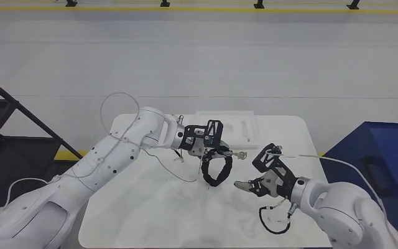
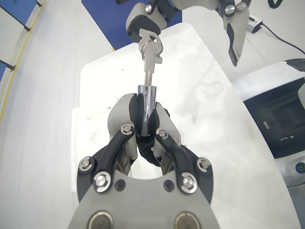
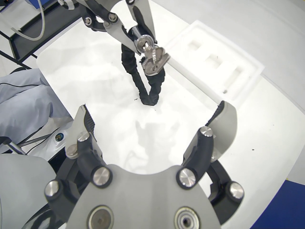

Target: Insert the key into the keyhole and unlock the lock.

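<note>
Above the middle of the white tabletop (image 1: 161, 211), held clear of it, the key (image 2: 149, 67) sits with its blade in the keyhole at the end of the chrome lock cylinder (image 2: 146, 110). Its patterned head sticks out, and a second key (image 2: 145, 33) hangs with it on a small ring. From the cylinder's other end a black sleeved cable (image 3: 133, 72) hangs in a loop; whether its lowest part touches the tabletop I cannot tell. Beyond the lock, along the tabletop's far edge, lies a white foam tray (image 3: 247, 72) with several rectangular recesses. The tabletop has rounded corners and faint smudges. Around it spreads a pale grey floor with a yellow line (image 1: 186, 8) across the far side. A blue cabinet (image 2: 104, 10) stands off the robot's right, and a black metal frame (image 1: 25, 121) off its left. How deep the blade goes cannot be made out, and the cylinder's rear is hidden between dark pads. The left tool (image 2: 145, 101) is pressed together on the cylinder, pinching it from both sides with the keyhole end poking out past the fingertips. The right tool (image 3: 152, 108) is spread wide, holds nothing and faces the key heads from near by. In the left wrist view one of its fingers (image 2: 140, 16) overlaps the second key, but the right wrist view shows them apart from both keys.
</note>
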Tool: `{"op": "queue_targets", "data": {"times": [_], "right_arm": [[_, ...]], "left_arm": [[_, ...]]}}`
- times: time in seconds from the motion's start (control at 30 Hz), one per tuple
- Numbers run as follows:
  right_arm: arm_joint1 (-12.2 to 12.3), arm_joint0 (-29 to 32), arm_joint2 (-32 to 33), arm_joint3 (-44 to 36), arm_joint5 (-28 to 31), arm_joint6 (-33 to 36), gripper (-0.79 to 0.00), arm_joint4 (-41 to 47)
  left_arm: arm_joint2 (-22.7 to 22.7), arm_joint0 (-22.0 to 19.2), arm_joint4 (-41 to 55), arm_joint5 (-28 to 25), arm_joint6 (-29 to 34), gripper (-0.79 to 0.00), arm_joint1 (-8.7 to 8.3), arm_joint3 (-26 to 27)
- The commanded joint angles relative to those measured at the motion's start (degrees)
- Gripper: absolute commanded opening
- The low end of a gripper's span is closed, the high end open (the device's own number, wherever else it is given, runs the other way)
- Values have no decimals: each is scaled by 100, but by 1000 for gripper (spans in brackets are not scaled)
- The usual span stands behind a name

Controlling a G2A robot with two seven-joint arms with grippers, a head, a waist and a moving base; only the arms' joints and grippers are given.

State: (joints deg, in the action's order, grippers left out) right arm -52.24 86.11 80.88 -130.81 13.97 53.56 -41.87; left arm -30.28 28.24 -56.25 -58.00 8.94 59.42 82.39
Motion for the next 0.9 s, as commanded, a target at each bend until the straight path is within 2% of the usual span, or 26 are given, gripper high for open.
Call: {"op": "queue_targets", "data": {"times": [0.0,0.1,0.23,0.4,0.47,0.5,0.53,0.57,0.67,0.77,0.87], "right_arm": [[17,-42,46,-16,343,-45,0,-147],[51,-125,97,8,1108,-223,0,-496],[86,-184,142,-29,1777,-475,0,-1179],[111,-133,158,-190,2333,-1081,0,-2112],[120,-68,172,-279,2449,-1308,-92,-2492],[123,-34,172,-340,2491,-1420,-166,-2681],[125,9,165,-383,2519,-1526,-252,-2851],[128,26,154,-383,2564,-1632,-403,-3036],[134,70,70,-383,2618,-1807,-406,-3537],[130,40,-59,-383,2638,-2004,-459,-3905],[124,-7,-171,-383,2593,-2174,-477,-4296]], "left_arm": [[36,-33,169,0,194,-785,-14,30],[108,-93,407,0,451,-785,-28,87],[217,-203,675,0,773,-785,-35,151],[266,-262,886,0,975,-785,-39,199],[286,-279,950,0,1051,-785,-40,201],[296,-286,989,0,1081,-785,-39,199],[303,-296,1019,0,1107,-785,-37,199],[313,-303,1052,0,1128,-785,-34,193],[339,-332,1126,0,1167,-785,-16,172],[381,-362,1188,0,1203,-785,9,137],[422,-404,1232,0,1247,-785,35,107]]}}
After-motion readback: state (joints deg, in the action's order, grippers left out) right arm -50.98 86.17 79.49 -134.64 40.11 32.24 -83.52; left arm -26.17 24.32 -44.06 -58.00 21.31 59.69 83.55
